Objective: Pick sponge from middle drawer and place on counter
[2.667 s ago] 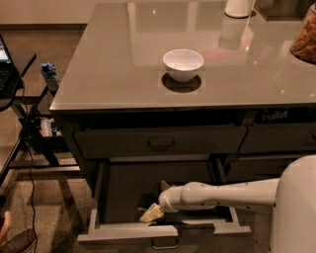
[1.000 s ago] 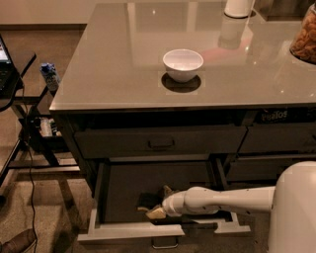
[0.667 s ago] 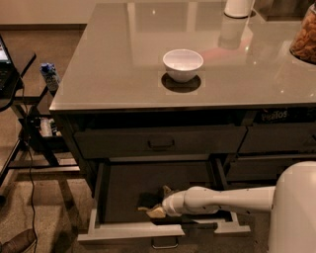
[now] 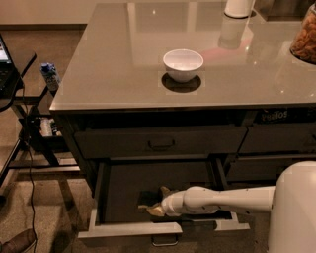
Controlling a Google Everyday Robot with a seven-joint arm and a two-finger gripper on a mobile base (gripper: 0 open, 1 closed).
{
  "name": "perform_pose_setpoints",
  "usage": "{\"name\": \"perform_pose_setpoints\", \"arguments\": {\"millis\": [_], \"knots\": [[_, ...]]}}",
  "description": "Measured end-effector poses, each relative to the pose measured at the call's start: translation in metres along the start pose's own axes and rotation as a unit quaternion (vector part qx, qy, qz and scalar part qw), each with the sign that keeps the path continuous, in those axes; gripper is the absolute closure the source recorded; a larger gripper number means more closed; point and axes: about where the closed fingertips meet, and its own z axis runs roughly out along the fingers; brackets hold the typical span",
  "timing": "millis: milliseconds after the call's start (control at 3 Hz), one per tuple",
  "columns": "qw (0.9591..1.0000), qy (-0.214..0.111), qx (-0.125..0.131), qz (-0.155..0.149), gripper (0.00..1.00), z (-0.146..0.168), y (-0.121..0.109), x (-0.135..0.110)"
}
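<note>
The middle drawer is pulled open below the counter, with a dark inside and a pale front rim. The sponge shows as a small dark piece lying in the drawer near its front middle. My gripper is down inside the drawer at the end of the white arm, which reaches in from the right. Its tip is right at the sponge and partly covers it. I cannot tell whether the sponge is held.
A white bowl stands mid-counter. A white container and a jar of snacks stand at the back right. The dark upper drawer is shut. A black side table and a small bottle are at the left.
The arm has dropped lower into the drawer, so the gripper now sits over the sponge. The sponge has stayed in about the same place.
</note>
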Motion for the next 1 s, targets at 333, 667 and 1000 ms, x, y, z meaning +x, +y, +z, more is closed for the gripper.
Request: {"name": "perform_pose_setpoints", "arguments": {"millis": [333, 667, 1000], "knots": [[1.0, 0.0, 0.0, 0.0, 1.0, 0.0, 0.0, 0.0], [1.0, 0.0, 0.0, 0.0, 1.0, -0.005, 0.001, -0.004], [1.0, -0.005, 0.006, -0.003, 1.0, -0.009, 0.003, -0.012]]}}
